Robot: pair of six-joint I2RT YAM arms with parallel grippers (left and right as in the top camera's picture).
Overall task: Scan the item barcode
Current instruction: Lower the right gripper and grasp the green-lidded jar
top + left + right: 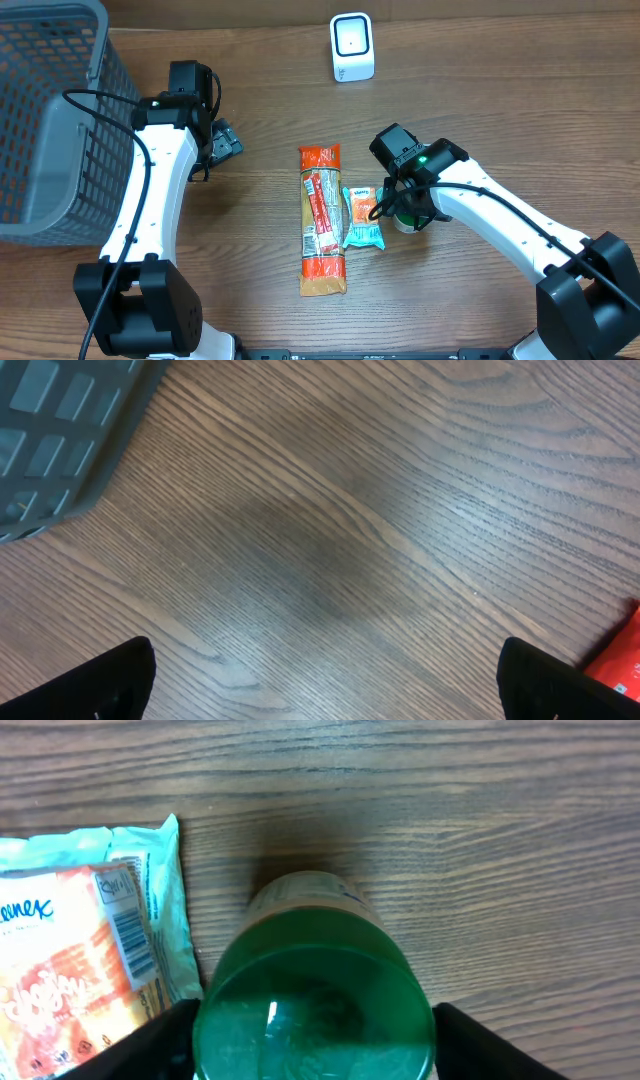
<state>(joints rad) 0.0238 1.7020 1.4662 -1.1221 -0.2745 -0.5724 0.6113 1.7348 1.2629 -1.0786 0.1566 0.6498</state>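
— Where's the right arm?
— It comes in from the near right corner of the desk [500, 90], with the forearm slanting up and to the left. The wrist is bent over, so the right gripper [404, 207] points down at the desk. It sits over a green-topped container [315, 1010], which stands upright just right of a tissue pack [363, 217].
— Is it holding the container?
— The fingers [150, 1045] stand one on each side of the container, close against it in the wrist view. I can't tell whether they press on it.
— And the left arm?
— It runs up the left side of the desk beside the grey basket [50, 120] and folds at the top. The left gripper [224, 140] is aimed down at the wood with its jaws spread wide.
— What else is there?
— A long snack pack [322, 220] lies lengthwise, edge to edge with the tissue pack's left side. The white scanner [352, 47] sits at the far side, well apart from the container. A barcode [130, 935] shows on the tissue pack.
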